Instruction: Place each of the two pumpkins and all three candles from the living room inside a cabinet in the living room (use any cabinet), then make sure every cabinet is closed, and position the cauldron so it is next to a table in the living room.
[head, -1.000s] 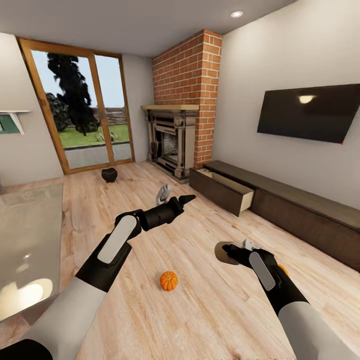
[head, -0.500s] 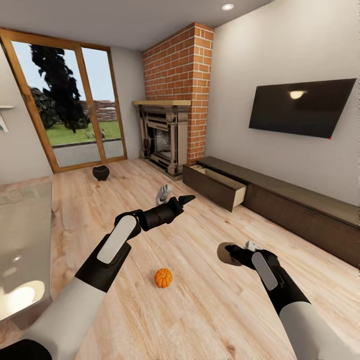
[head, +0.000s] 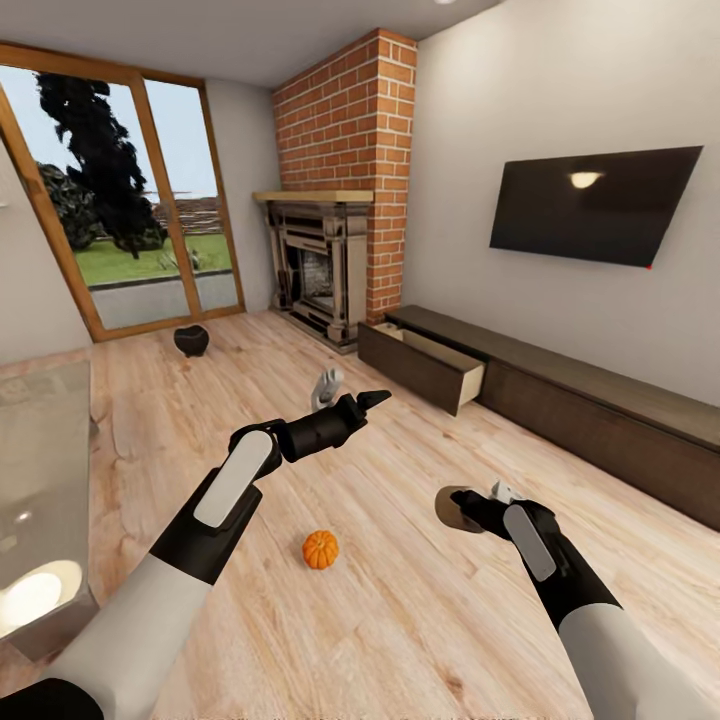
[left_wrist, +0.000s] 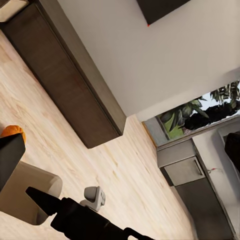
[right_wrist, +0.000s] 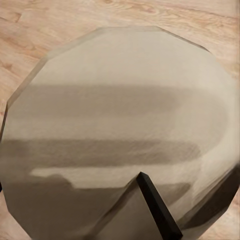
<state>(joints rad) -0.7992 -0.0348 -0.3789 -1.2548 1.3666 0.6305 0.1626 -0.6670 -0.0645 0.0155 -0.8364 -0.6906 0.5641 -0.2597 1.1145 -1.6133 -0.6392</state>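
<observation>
Standing mid-room, task barely under way. Cabinet (head: 560, 395) drawer (head: 425, 365) gaping open by fireplace (head: 315, 265); pumpkin (head: 320, 549) lying loose on floor; cauldron (head: 191, 340) sitting by glass door. Left gripper (head: 352, 397) spread, empty; right gripper (head: 470, 507) clasping beige cylindrical candle (right_wrist: 120, 135).

Bare floor (head: 400, 620) ahead (one pumpkin (head: 320, 549)) up to the cabinet (head: 560, 410)

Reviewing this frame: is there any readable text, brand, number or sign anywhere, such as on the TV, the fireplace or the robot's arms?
None: no readable text in any view.
The TV screen is dark, showing just a lamp's reflection.
The brick fireplace, cabinet and pumpkin carry no markings.
The arms' pale panels are blank.
</observation>
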